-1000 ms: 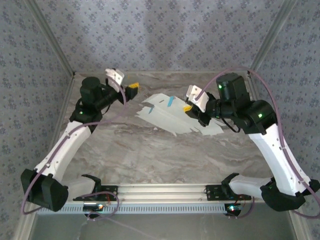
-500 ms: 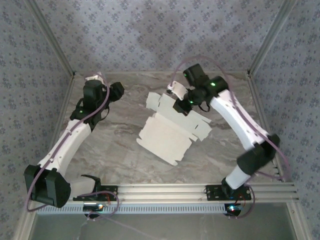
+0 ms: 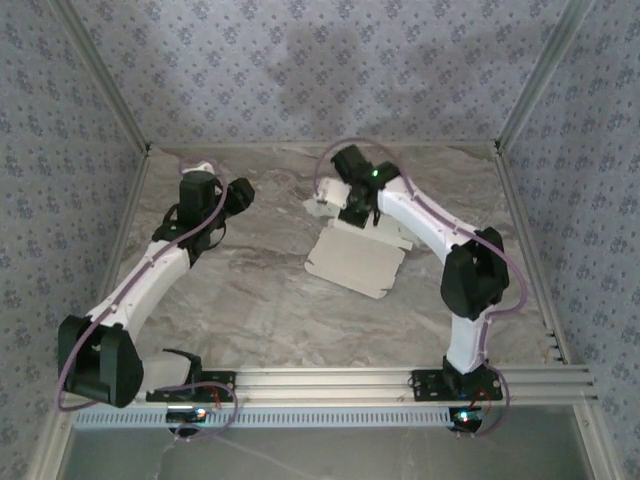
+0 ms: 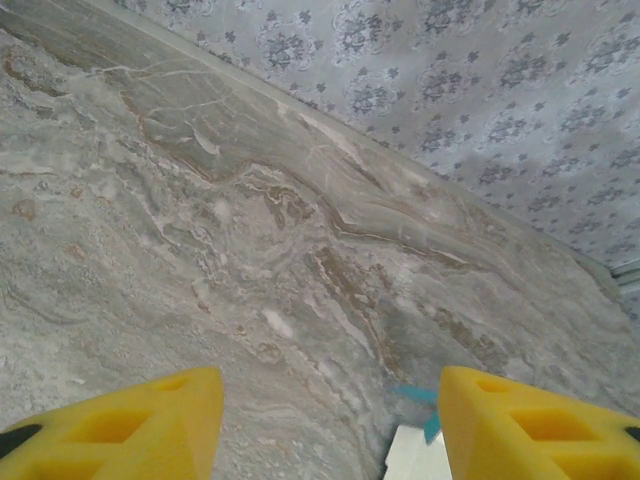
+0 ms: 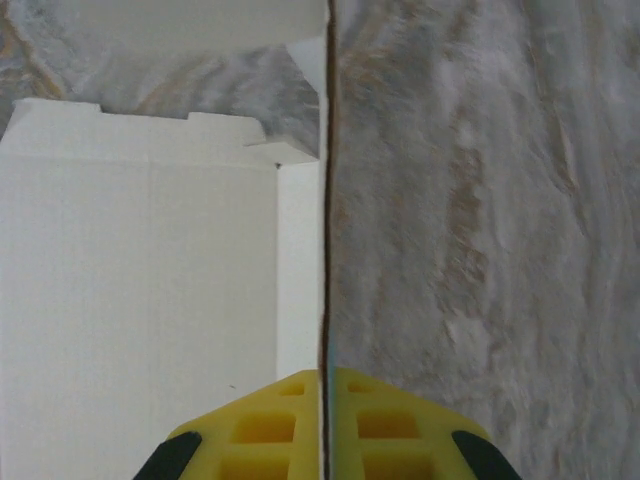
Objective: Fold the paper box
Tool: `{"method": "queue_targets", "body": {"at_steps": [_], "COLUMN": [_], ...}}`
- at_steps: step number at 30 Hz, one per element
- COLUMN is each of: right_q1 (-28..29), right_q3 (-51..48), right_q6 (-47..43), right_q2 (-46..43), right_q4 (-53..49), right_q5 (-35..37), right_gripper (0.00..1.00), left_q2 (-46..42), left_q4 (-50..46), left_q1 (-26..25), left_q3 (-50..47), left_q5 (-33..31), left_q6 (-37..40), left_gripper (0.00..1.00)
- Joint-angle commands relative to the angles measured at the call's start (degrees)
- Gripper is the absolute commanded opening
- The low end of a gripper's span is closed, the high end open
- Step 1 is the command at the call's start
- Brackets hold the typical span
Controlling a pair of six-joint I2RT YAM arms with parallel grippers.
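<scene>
Since the right gripper (image 5: pixel 325 415) is pinched shut on a thin flap (image 5: pixel 326 200) of the paper box (image 3: pixel 358 262), that flap stands on edge. In the right wrist view it reads as a dark line running from the yellow fingers up the middle of the frame. The main panel (image 5: pixel 140 300) lies flat in the left half of that frame, pale side up.

Top view: the box sits just right of centre on the marble table (image 3: pixel 260 300), rotated off square. Its far end is under the right gripper (image 3: pixel 352 212), upper centre.

My read: the grip is placed at the edge so the flap can hinge up on its crease, with the rest of the sheet held down by its own weight.

The left gripper (image 4: pixel 330 400) is released, fingers apart with only table between them. In the top view it hangs at upper left (image 3: pixel 238 193), high above the table and well clear of the sheet. A pale corner with a blue sliver (image 4: pixel 418 440) shows at the lower right of the left wrist frame, probably the box's near edge.

It looks parked to pin the panel or take the opposite flap. Early stage: apart from this flap, no walls formed.
</scene>
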Motion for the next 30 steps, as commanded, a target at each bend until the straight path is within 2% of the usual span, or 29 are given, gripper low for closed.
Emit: {"method": "queue_targets", "body": {"at_steps": [1, 3, 6, 12, 13, 15, 18, 20, 22, 26, 30], "right_q1": [1.4, 0.2, -2.2, -7.8, -8.8, -10.2, -11.2, -11.4, -11.4, -11.3, -10.8], "right_q3": [-13.5, -15.6, -12.8, -5.0, -4.3, -3.8, -3.2, -3.1, -3.4, -3.9, -3.7], "right_q6": [-12.5, -13.8, -14.9, -15.0, -12.9, -12.6, -12.7, -12.9, -13.0, -13.1, -13.2], "right_q2": [-5.3, -6.2, -4.4, -4.0, -4.0, -4.2, -3.5, -3.0, -2.7, -2.3, -2.2], "right_q4": [18.5, 19.8, 13.9, 4.7, 4.3, 3.8, 3.0, 2.6, 2.6, 2.9, 2.5], "right_q5": [2.2, -1.7, -10.5, -25.7, -27.6, -30.3, -31.3, -31.9, -31.8, -32.3, -32.1], "right_gripper": [0.0, 0.0, 0.0, 0.0, 0.0, 0.0, 0.0, 0.0, 0.0, 0.0, 0.0], "left_q2": [2.8, 4.2, 7.3, 13.5, 14.1, 14.7, 14.9, 13.9, 13.9, 15.9, 17.6], "left_q4": [7.6, 8.3, 8.2, 10.1, 11.2, 16.8, 23.0, 26.3, 29.1, 21.6, 16.9], "left_q1": [0.2, 0.2, 0.2, -0.2, -0.2, -0.1, -0.7, -1.7, -2.0, -2.4, -5.1], "left_q3": [-2.5, -2.3, -0.3, 4.6, 4.8, 3.1, -0.1, -3.5, -4.7, -0.6, 1.0], "left_q5": [-1.0, -1.0, -1.0, 4.8, 6.7, 15.2, 32.9, 38.4, 38.1, 42.7, 38.9], "left_q6": [5.5, 9.0, 12.3, 20.8, 22.7, 27.8, 40.6, 49.9, 51.8, 57.2, 65.3], "left_gripper": [0.61, 0.63, 0.65, 0.68, 0.71, 0.76, 0.82, 0.84, 0.86, 0.84, 0.81]}}
